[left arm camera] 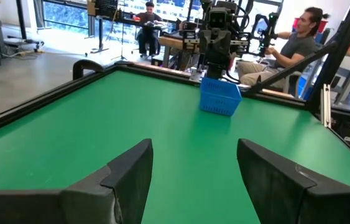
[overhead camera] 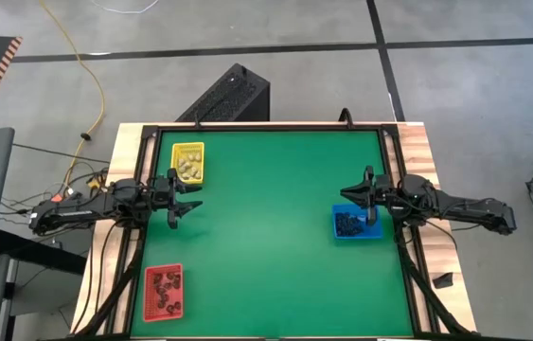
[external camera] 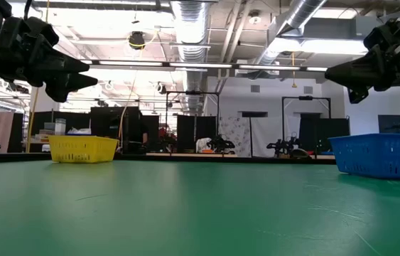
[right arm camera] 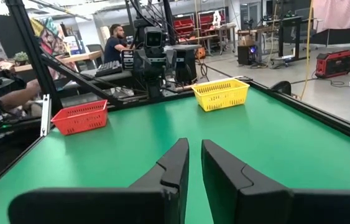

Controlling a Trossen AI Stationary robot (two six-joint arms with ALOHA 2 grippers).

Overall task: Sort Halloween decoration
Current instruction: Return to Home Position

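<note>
The decorations are tiny trinkets lying in three small trays. Whitish ones fill the yellow tray near the far left. Black ones lie in the blue tray at the right and in the red tray at the near left. My left gripper hovers open just near of the yellow tray and holds nothing. My right gripper hangs above the far edge of the blue tray, its fingers almost together with nothing between them. The low view shows both grippers raised well off the table.
The green table mat lies bare between the trays. A dark frame rail runs along the table's edges. Beyond the table, seated people show in the wrist views, well away from the arms.
</note>
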